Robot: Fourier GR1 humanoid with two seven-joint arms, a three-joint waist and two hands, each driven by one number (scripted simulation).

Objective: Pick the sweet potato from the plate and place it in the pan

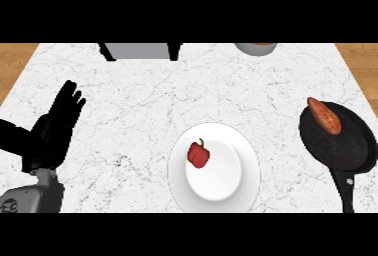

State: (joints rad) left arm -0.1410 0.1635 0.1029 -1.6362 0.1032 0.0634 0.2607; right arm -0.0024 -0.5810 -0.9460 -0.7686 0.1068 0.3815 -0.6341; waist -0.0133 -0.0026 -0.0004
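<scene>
Your sweet potato (324,116), stiff and best held mid-body, already rests in the pan (336,140); left hand (57,122) stands open.

Just the one head cam here, looking steeply down on the marble counter (148,100) from the robot's side. It's close enough that the counter fills most of the frame, wood floor (16,60) peeking at the corners.
</scene>
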